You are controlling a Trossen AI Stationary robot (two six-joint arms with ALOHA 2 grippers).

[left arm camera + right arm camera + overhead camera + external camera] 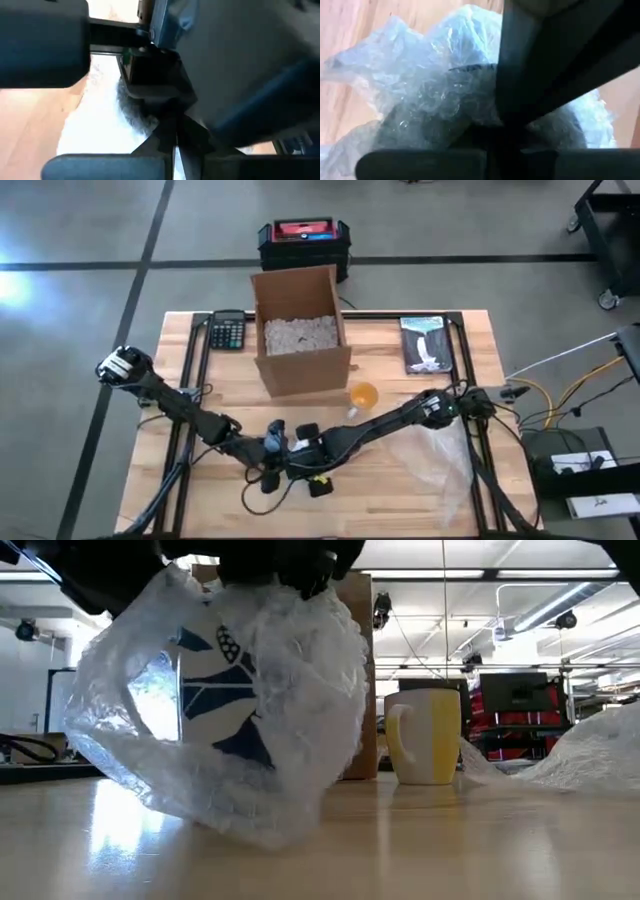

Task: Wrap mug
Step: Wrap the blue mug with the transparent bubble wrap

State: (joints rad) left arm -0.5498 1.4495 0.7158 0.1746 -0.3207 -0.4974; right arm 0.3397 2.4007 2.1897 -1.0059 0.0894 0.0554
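Note:
A white mug with a blue pattern (215, 690) lies tilted inside a loose bundle of bubble wrap (250, 710), whose underside rests on the table near the front edge. Both grippers hang over the bundle's top. My left gripper (175, 142) is shut, with the wrap (100, 125) just below it. My right gripper (308, 452) is close against it, above the same bundle (435, 85); the other arm's dark body hides its fingers. A yellow mug (425, 735) stands upright farther back. My left gripper comes at the bubble wrap from above, at the gathered top of the bundle (265, 590). Its fingers are closed together there, but the right gripper's body hides the exact place of contact. The bundle hangs slack below, its bottom (250, 825) on the table.
An open cardboard box (300, 330) holding packing filler stands at the far middle, with a calculator (228, 332) to its left and a picture book (425, 345) to its right. A spare sheet of bubble wrap (445, 460) lies at the near right.

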